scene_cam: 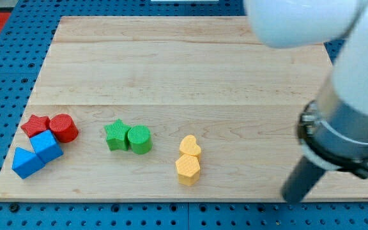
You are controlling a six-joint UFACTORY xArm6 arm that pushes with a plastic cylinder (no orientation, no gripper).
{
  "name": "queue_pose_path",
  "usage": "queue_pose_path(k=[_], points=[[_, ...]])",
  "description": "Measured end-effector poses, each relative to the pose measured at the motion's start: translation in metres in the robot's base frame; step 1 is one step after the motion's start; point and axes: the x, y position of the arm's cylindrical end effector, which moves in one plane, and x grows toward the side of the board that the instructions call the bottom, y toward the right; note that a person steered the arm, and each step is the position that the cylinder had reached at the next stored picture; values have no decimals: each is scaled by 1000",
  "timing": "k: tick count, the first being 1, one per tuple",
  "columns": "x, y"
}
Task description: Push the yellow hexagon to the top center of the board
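The yellow hexagon (188, 168) lies near the board's bottom edge, a little right of centre. A yellow heart (190, 146) touches it just above. My tip (292, 197) is at the bottom right, well to the right of the hexagon and slightly lower, touching no block. The arm's white and grey body (344, 96) fills the view's right side.
A green star (115, 135) and a green cylinder (139, 139) sit side by side left of the yellow pair. At the bottom left are a red star (36, 124), a red cylinder (63, 127), a blue cube (46, 145) and a blue triangle (25, 162). The wooden board (171, 64) lies on blue pegboard.
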Motion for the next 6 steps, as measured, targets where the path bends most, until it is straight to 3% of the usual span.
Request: queue_pose_path(k=[3, 4, 6], points=[[-2, -167], [-29, -164], [-41, -75]])
